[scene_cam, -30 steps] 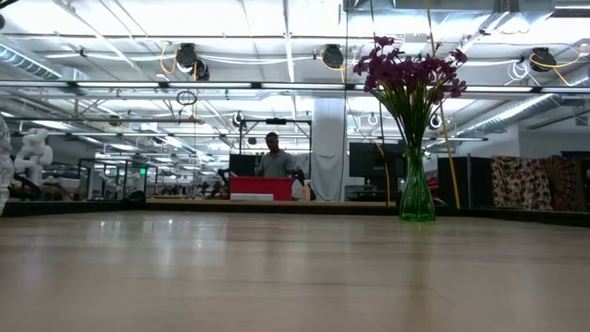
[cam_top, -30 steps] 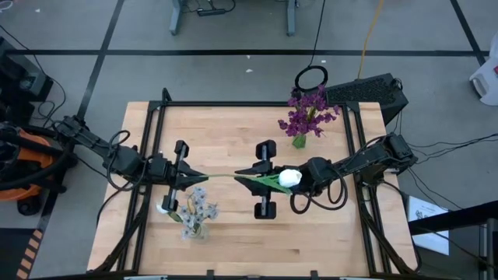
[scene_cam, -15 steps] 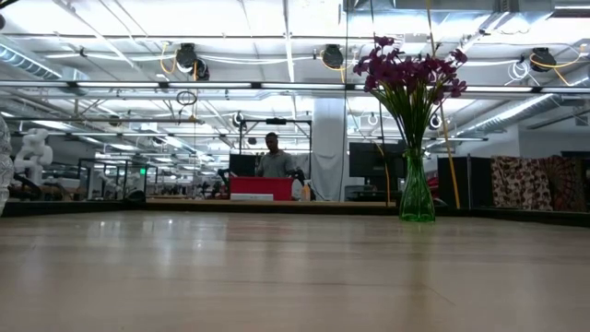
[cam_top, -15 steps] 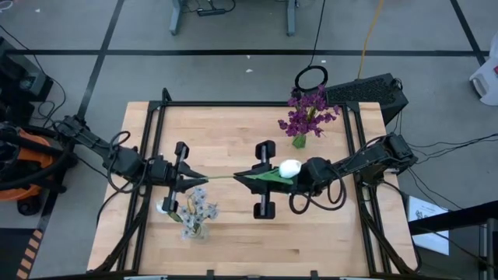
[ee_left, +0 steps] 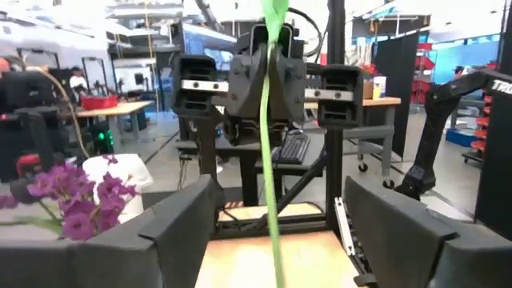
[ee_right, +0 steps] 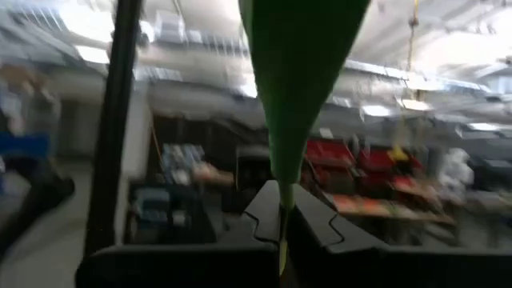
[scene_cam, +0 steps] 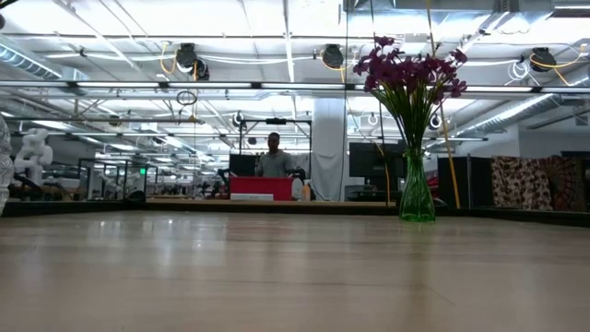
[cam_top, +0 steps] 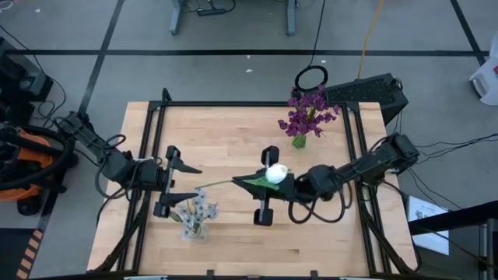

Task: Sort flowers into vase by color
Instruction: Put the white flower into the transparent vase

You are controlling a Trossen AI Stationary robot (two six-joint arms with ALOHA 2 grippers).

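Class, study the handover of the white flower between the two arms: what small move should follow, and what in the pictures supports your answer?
Probably the left gripper should back away from the stem. Its jaws stand open on either side of the white flower's stem, while the right gripper is shut on it near the bloom. That would free the right arm to carry it off for sorting.
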